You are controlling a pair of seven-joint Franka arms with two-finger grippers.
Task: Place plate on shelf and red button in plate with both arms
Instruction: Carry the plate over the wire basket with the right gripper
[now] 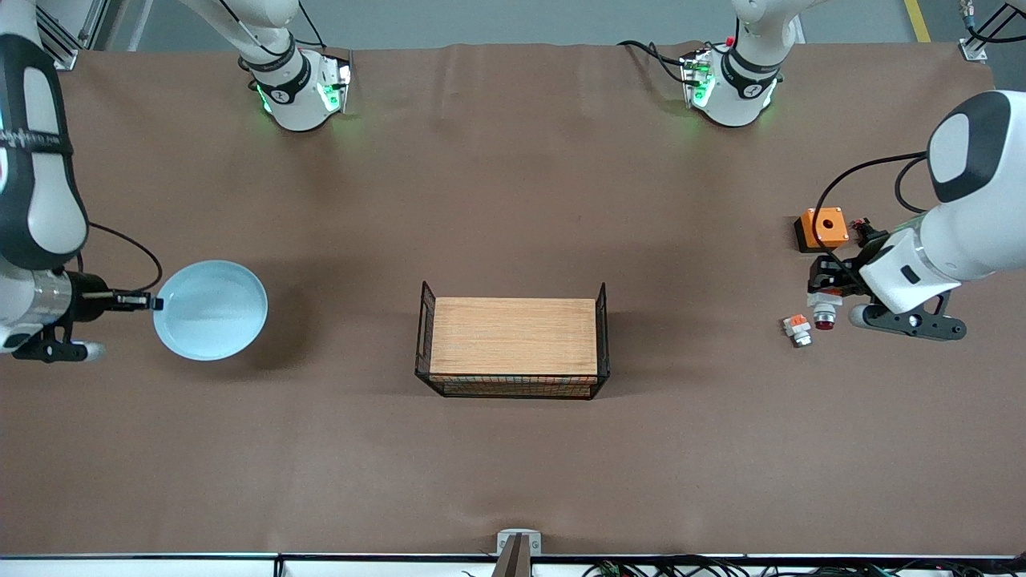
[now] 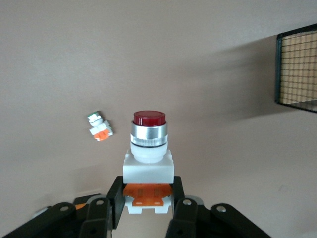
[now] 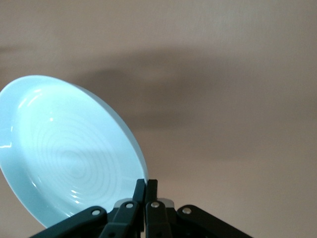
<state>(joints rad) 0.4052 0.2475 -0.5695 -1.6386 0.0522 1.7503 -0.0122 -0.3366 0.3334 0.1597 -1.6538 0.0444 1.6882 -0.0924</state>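
Note:
The pale blue plate [image 1: 210, 309] is tilted and held by its rim above the table at the right arm's end. My right gripper [image 1: 152, 303] is shut on that rim, and the right wrist view shows the plate [image 3: 69, 153] and the gripper [image 3: 146, 186] pinching its edge. My left gripper [image 1: 827, 295] is shut on the white body of the red button [image 1: 823, 311] at the left arm's end. In the left wrist view the red button [image 2: 148, 139] points away from the gripper [image 2: 148, 193], cap outward.
A wire basket [image 1: 423, 320] with a wooden board in it stands mid-table; its corner shows in the left wrist view [image 2: 297, 69]. A small white-and-orange part without a red cap [image 1: 797, 328] [image 2: 99, 127] lies beside the button. An orange square box [image 1: 822, 227] sits farther from the front camera.

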